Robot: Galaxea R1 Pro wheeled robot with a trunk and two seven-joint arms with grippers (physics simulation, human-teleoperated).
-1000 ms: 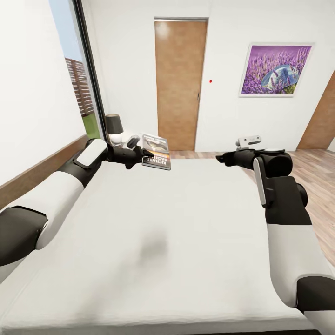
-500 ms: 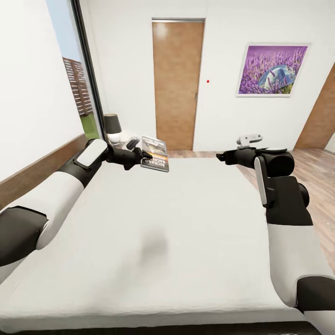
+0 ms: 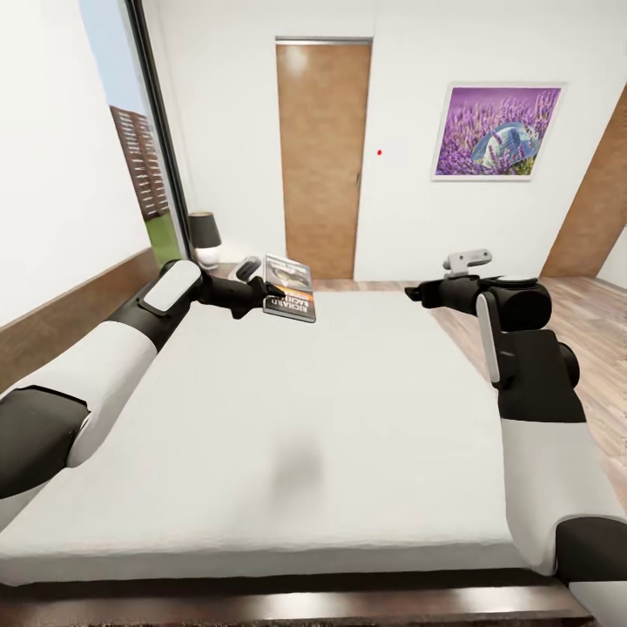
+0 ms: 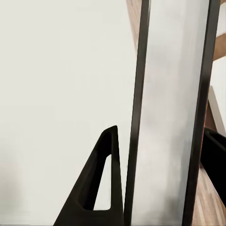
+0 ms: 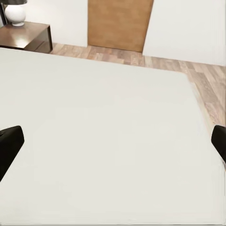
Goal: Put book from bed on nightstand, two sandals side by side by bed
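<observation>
Nightstand [image 5: 28,36] mostly hidden behind L arm in head view; L tool [image 3: 261,292] clamped on book [image 3: 290,292], held above bed [image 3: 331,409] far corner; R tool [image 3: 416,296] fingers apart over mattress; wood floor [image 3: 583,331], door [image 3: 320,157].

White plaster walls [image 3: 226,104] enclose the room. A brown wooden door [image 3: 322,157] stands in the far wall. Right of the door hangs a framed purple lavender picture [image 3: 496,131]. Left of the door: a tall dark-framed window [image 3: 131,139] showing daylight, and a black-shaded table lamp [image 3: 205,237]. Brown wood-plank flooring [image 3: 601,348] lies right of the door.
</observation>
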